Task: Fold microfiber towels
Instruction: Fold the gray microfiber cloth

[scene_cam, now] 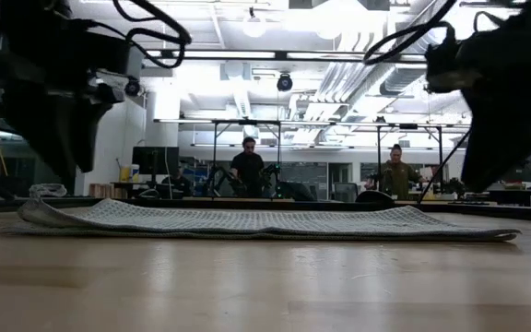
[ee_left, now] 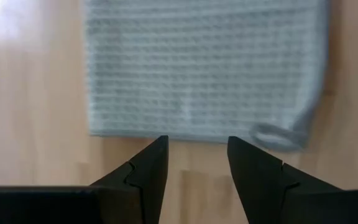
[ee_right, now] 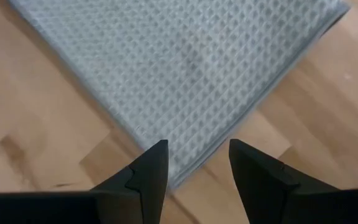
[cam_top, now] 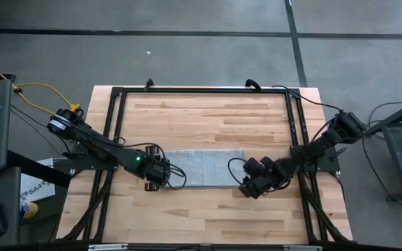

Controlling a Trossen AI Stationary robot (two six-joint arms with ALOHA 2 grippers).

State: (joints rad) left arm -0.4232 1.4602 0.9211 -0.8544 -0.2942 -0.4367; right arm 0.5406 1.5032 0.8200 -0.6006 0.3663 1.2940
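Note:
The pale grey-blue microfiber towel [cam_top: 204, 167] lies flat on the wooden table as a long folded rectangle, in the middle of the table. It also shows in the low view [scene_cam: 265, 221]. My left gripper [cam_top: 160, 176] is open just off the towel's left end [ee_left: 197, 127], and I see it above the table. My right gripper [cam_top: 247, 187] is open over the towel's near right corner [ee_right: 179, 168], with one finger on either side of that corner. Neither gripper holds anything.
A black metal frame [cam_top: 204, 90] runs along the table's far, left and right sides, with cables at both arm bases. Bare wood [cam_top: 201, 216] lies between the towel and the near edge. Two people [scene_cam: 249, 166] stand in the room far beyond the table.

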